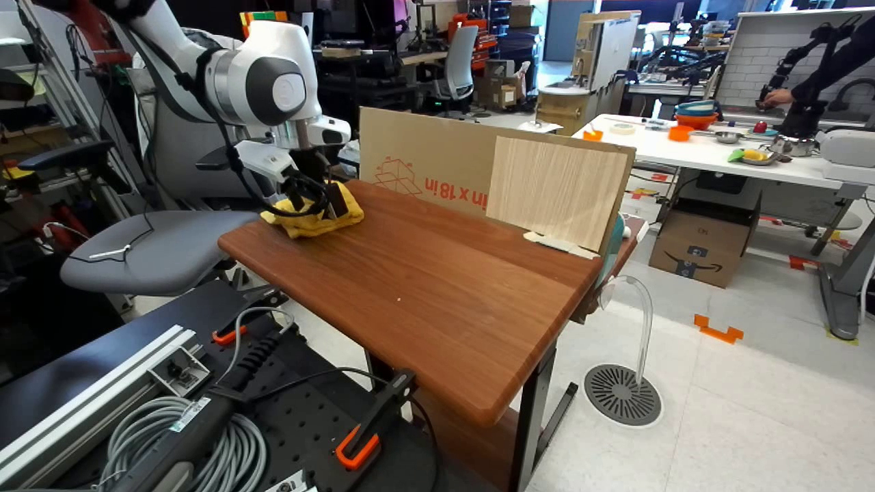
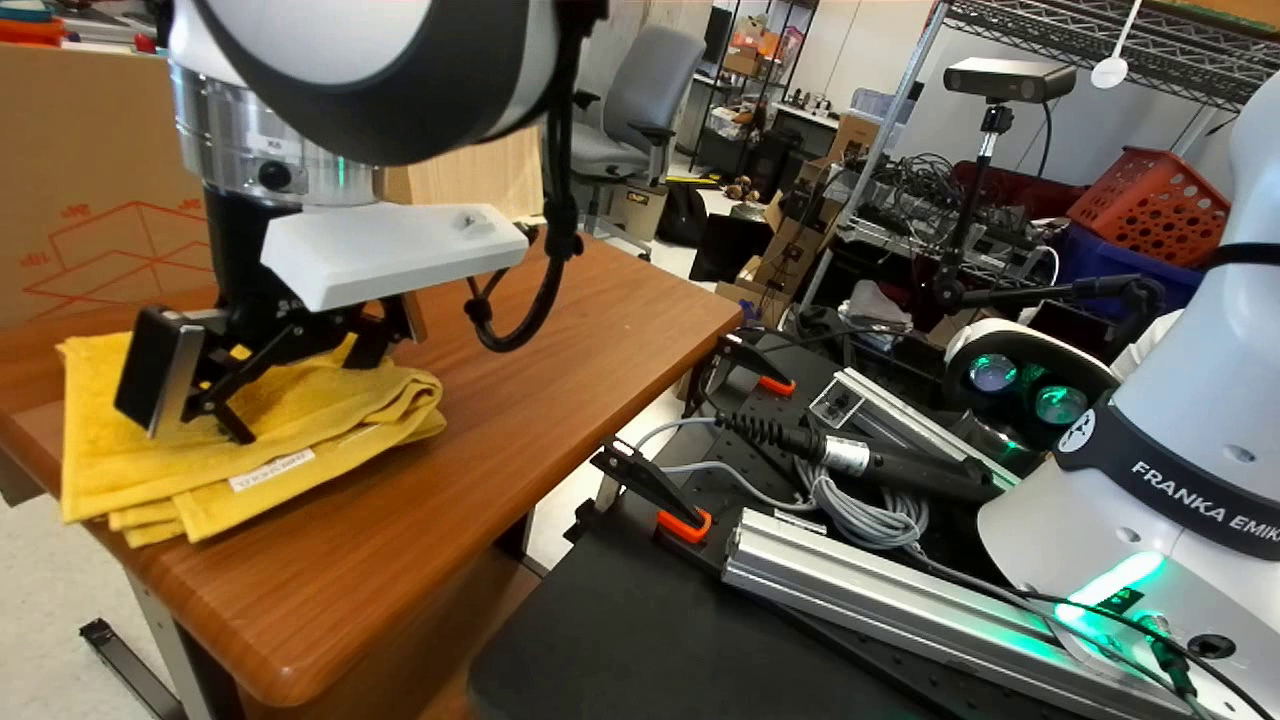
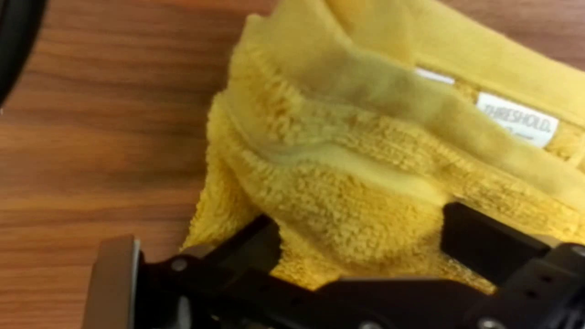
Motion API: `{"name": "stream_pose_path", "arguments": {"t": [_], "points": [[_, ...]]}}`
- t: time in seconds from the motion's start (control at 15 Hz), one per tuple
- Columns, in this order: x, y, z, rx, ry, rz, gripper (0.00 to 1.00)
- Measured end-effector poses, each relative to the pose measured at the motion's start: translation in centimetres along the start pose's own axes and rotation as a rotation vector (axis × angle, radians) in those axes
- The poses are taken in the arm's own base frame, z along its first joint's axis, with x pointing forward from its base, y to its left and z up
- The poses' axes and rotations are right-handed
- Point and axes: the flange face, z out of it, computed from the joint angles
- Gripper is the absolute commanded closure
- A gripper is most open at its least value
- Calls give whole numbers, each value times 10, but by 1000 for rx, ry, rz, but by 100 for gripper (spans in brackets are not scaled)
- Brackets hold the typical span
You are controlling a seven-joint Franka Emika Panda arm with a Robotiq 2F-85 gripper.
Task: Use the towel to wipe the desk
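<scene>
On the desk (image 1: 437, 287), near one end of it, lies the folded yellow towel (image 2: 340, 410), its white label (image 3: 518, 119) showing. My gripper (image 3: 361, 224) points down at the towel there, and I have my fingers (image 3: 489, 242) wide apart with a hump of towel rising between them. In both exterior views a cardboard panel (image 1: 437, 147) stands along the desk's long edge.

Arm (image 1: 225, 82) reaches in from upper left in an exterior view, wrist (image 1: 292, 134) directed downward. Gripper (image 3: 361, 224) hangs below it, spread wide: fingers (image 3: 491, 242) stand well apart in the wrist view. Base (image 2: 1120, 510) shows green light.
</scene>
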Motion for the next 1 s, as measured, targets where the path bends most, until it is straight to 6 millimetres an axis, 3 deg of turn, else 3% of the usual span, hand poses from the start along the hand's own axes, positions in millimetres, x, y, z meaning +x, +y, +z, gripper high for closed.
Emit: {"name": "stream_pose_path", "arguments": {"t": [0.2, 0.33, 0.73, 0.8, 1.0], "points": [[6, 12, 2, -31, -43, 46, 0], [9, 35, -4, -60, -80, 86, 0], [16, 161, -60, -86, -60, 286, 0], [16, 166, -60, -85, -60, 291, 0], [13, 148, -54, -84, -71, 267, 0]]}}
